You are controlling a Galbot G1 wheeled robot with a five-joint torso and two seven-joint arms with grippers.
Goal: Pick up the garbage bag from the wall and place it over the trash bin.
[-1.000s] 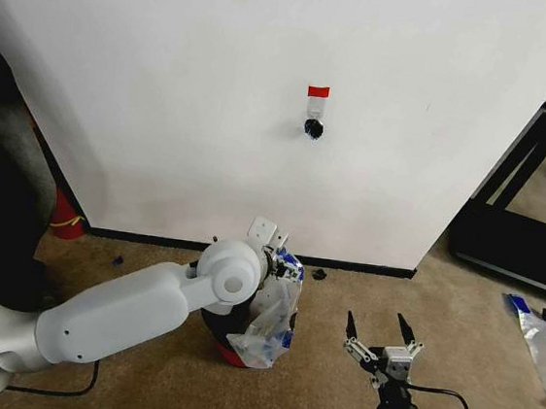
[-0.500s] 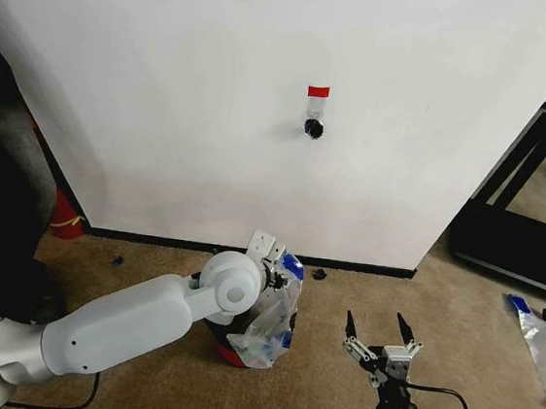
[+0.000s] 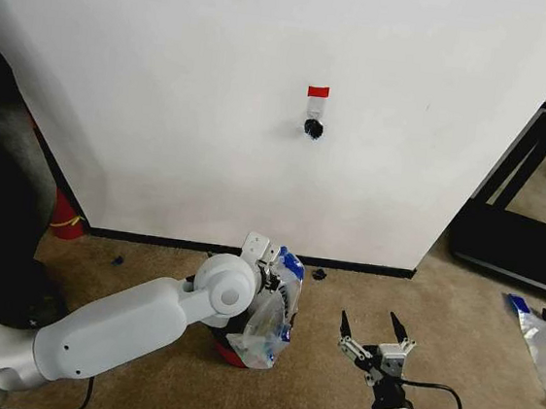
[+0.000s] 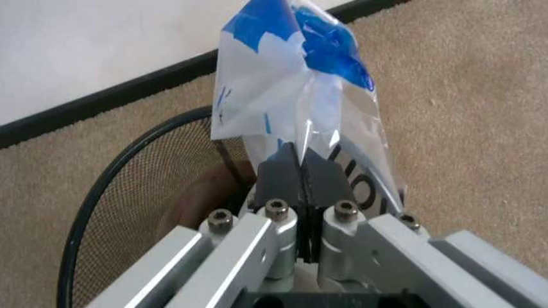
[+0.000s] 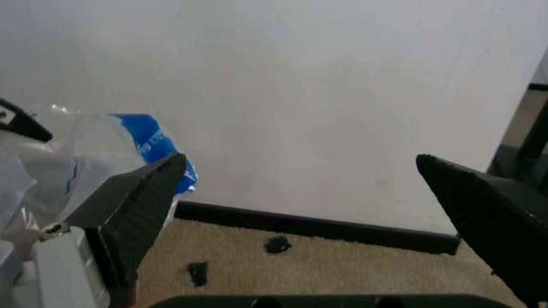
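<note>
Garbage bag (image 3: 273, 309) draped over the near-right side of the trash bin (image 3: 229, 348), low on the carpet (image 3: 330, 308) just in front of the wall (image 3: 215, 101). Clear film with blue handles (image 4: 330, 48) bunched upward above the pinch point; dark lettering partly legible on the film in the left wrist view, too crumpled to read in full. Bag (image 4: 299, 109) hanging partly outside the black rim (image 4: 94, 192), mesh-looking bin wall visible beneath; whether any film reaches inside the bin, hard to tell.

Left gripper (image 4: 298, 176) directly over the bin mouth, black pads pressed together with a fold of the bag's film clamped between them. From the head view, left gripper (image 3: 268, 274) hidden mostly behind the white wrist joint, arm reaching in from the lower left, across and down to the bin.

Right gripper (image 3: 371, 324) low over the carpet, to the right of the bin and apart from it, fingers spread wide with nothing between them. In the right wrist view, spread dark fingertips (image 5: 141, 199) framing the white wall and black baseboard (image 5: 317, 226), the bag's blue handle (image 5: 158, 151) off to one side.

On the wall above the bin, a red tape strip (image 3: 318, 91) with a black hook (image 3: 312, 128) just beneath it. Another clear-and-blue plastic bag (image 3: 544, 340) flat on the carpet at the far right, well apart.
</note>
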